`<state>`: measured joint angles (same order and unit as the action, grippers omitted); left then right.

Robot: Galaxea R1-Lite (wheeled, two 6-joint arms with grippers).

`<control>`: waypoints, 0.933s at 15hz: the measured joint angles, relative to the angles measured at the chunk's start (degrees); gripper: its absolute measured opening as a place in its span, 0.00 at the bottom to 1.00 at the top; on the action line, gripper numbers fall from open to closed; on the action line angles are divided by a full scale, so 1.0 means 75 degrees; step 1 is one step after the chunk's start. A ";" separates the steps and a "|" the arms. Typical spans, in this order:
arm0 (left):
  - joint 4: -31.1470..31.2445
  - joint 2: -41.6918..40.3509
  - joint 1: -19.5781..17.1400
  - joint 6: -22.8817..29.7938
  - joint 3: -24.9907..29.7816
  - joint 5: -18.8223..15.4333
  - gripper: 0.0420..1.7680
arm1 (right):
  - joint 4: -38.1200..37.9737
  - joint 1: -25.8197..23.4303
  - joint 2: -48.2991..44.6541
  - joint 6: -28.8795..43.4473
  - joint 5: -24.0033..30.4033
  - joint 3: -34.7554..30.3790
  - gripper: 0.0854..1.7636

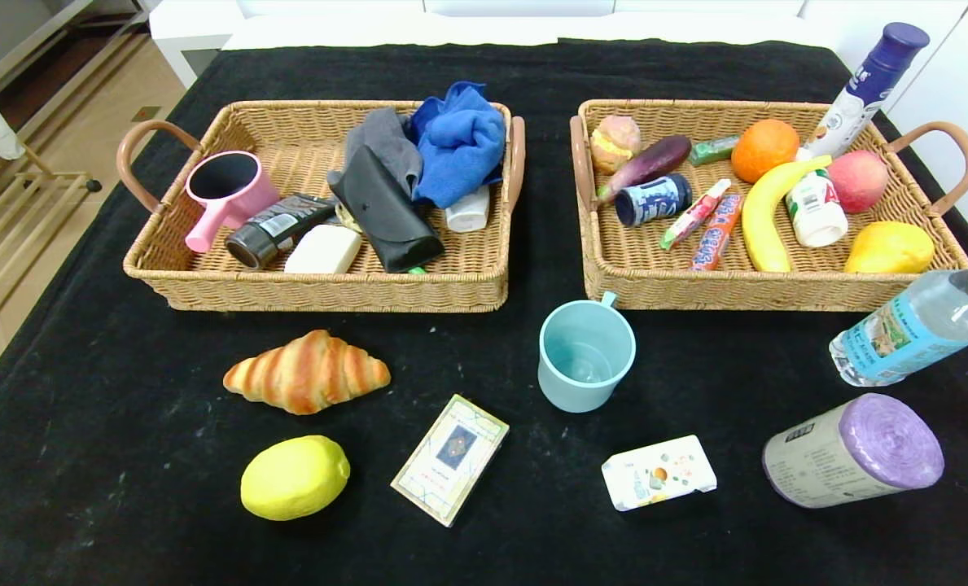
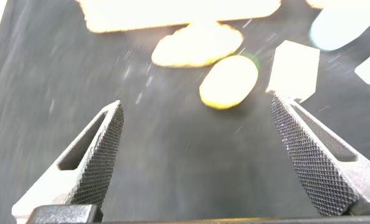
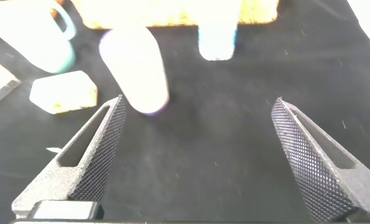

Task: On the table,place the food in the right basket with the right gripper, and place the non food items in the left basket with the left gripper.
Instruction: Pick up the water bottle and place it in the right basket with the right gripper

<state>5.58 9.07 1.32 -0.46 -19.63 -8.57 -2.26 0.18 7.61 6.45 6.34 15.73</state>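
On the black-clothed table (image 1: 484,553) lie a croissant (image 1: 307,371), a lemon (image 1: 295,477), a cream card box (image 1: 450,457), a pale blue mug (image 1: 586,355), a small white carton (image 1: 659,471), a purple roll (image 1: 854,452) and a water bottle (image 1: 919,323). The left basket (image 1: 321,286) and right basket (image 1: 764,289) stand behind them. Neither arm shows in the head view. My left gripper (image 2: 197,158) is open and empty over bare cloth, short of the lemon (image 2: 229,81). My right gripper (image 3: 197,158) is open and empty, short of the purple roll (image 3: 135,68).
The left basket holds a pink mug (image 1: 225,192), blue cloth (image 1: 459,142), a black pouch and other items. The right basket holds an orange (image 1: 764,150), a banana (image 1: 764,213), an apple, an eggplant and packets. A white bottle (image 1: 865,91) stands at its far right corner.
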 joint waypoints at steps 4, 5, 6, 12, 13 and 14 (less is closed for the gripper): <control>0.0093 0.1554 0.0948 -0.0011 -0.1263 -0.0323 0.97 | -0.0052 0.0538 0.1388 0.0000 0.0138 0.1057 0.97; 0.0104 0.1939 0.1242 -0.0026 -0.1525 -0.0341 0.97 | -0.0059 0.0658 0.1775 -0.0008 0.0140 0.1336 0.97; 0.0107 0.2321 0.1513 -0.0050 -0.1804 -0.0349 0.97 | -0.0052 0.0754 0.2154 -0.0020 0.0143 0.1632 0.97; -0.0127 0.4480 0.3257 -0.0135 -0.2983 -0.0385 0.97 | 0.0041 0.1369 0.3729 -0.0265 0.0114 0.2526 0.97; -0.0327 0.4810 0.3480 -0.0132 -0.3057 -0.0379 0.97 | 0.0163 0.1419 0.3891 -0.0283 0.0106 0.2552 0.97; -0.0639 0.5096 0.3638 -0.0132 -0.3072 -0.0379 0.97 | 0.0291 0.1442 0.4031 -0.0284 0.0099 0.2558 0.97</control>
<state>0.79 47.29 28.60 -1.45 -42.67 -11.41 -0.07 11.00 37.84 4.32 7.08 34.91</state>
